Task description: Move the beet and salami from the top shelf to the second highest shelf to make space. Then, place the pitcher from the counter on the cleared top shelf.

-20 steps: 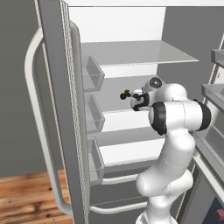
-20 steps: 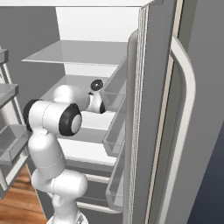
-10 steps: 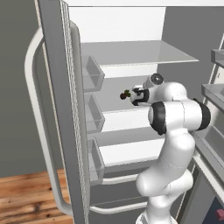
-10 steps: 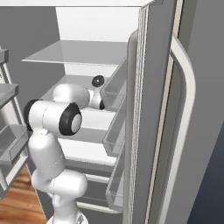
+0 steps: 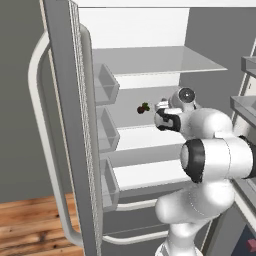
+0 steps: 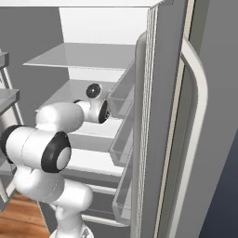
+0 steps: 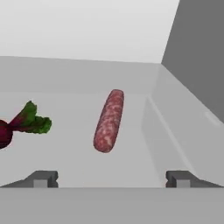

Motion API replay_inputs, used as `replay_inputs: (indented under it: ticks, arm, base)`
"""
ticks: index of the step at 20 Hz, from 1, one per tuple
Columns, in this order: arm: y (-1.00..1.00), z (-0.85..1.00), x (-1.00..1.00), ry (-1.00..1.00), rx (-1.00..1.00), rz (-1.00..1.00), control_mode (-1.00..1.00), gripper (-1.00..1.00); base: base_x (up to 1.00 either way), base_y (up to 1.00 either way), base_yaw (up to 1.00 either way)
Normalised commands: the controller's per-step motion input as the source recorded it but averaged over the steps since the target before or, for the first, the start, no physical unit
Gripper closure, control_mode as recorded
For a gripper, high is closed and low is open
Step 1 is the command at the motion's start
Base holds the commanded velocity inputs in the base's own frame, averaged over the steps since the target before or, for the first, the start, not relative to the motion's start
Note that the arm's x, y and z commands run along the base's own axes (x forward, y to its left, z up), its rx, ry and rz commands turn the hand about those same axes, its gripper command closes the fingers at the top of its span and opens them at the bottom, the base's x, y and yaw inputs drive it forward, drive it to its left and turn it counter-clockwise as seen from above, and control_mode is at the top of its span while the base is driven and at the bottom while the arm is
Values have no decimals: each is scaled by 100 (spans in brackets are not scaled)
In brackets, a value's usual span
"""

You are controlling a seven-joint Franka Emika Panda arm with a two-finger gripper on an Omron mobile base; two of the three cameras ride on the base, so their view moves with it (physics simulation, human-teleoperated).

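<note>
Gaping wide, the pincer point(image 7: 111, 178) sits at frame bottom, salami point(image 7: 109, 120) lying loose mid-frame, beet point(image 7: 19, 124) far left.

No text, label, brand, number or sign can be read in any view — not on the fridge walls, the shelves, the door bins or the arm.
</note>
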Motion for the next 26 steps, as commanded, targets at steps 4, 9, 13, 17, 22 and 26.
replay_inputs:
  ticks: [4,9,13,17,22,26]
  arm:
    - [58,37,-100,-4,-1,1,-100,-100]
    - [51,50,-100,-2,0,0,-100,-100]
    - [45,59,-100,0,5,1,-100,-100]
    - [28,68,-100,3,9,6,-100,-100]
    - [20,68,-91,9,11,15,-100,-100]
    - [8,41,-79,8,4,16,-100,-100]
  base:
    - [0,0,0]
    - [0,0,0]
    - [0,0,0]
    - [0,0,0]
    - [0,0,0]
    - [0,0,0]
